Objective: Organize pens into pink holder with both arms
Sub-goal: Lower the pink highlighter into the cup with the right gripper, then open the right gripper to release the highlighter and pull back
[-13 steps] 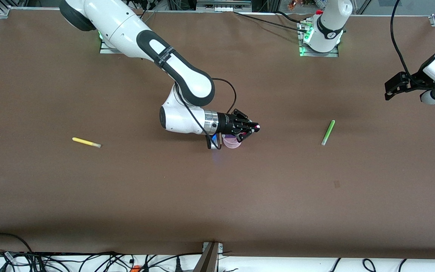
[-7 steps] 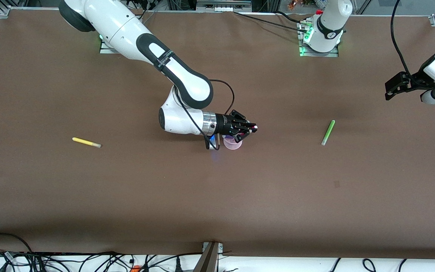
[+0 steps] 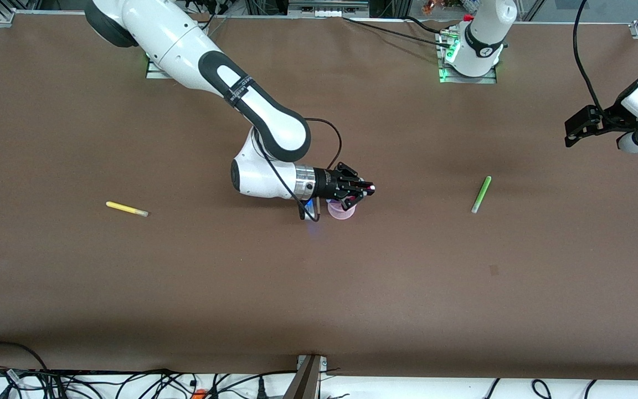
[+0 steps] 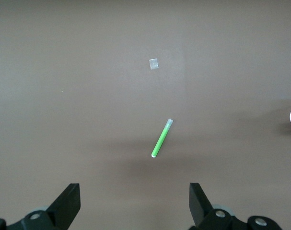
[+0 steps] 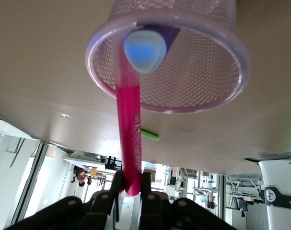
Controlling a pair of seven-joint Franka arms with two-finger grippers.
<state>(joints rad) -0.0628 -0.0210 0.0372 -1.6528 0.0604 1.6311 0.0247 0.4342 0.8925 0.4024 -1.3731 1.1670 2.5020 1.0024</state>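
1. The right gripper (image 3: 364, 190) is clamped on the pink pen (image 5: 129, 125). It is seen near the middle of the table (image 3: 186, 288).
2. The gripper is lying almost flat, right over the holder (image 3: 342, 211).
3. In the right wrist view, the pen is pinched by its end between the two fingers (image 5: 117, 184). Its other end is poked into the holder's mouth (image 5: 169, 62).
4. A purple pen (image 5: 147, 47) is seen inside the holder, with its pale blue tip showing.
5. The holder is made of pale pink see-through plastic with a mesh look. It is stood on the table near the middle.
6. The right arm (image 3: 208, 72) is reached out from its base at about 11 o'clock of the holder.
7. The left gripper (image 3: 574, 132) is held wide apart, with nothing in it. It is kept up in the air over the left arm's end of the table, at about 2 o'clock of the holder. The left arm is waiting.
8. A green pen (image 3: 481, 194) is laid flat on the table at about 3 o'clock of the holder, well apart from it. It is seen below the left gripper (image 4: 134, 203) in the left wrist view too (image 4: 162, 138).
9. A yellow pen (image 3: 126, 209) is laid flat at about 9 o'clock of the holder, well apart, toward the right arm's end.
10. A small pale patch (image 3: 494, 270) is seen on the table, nearer to the front camera than the green pen.
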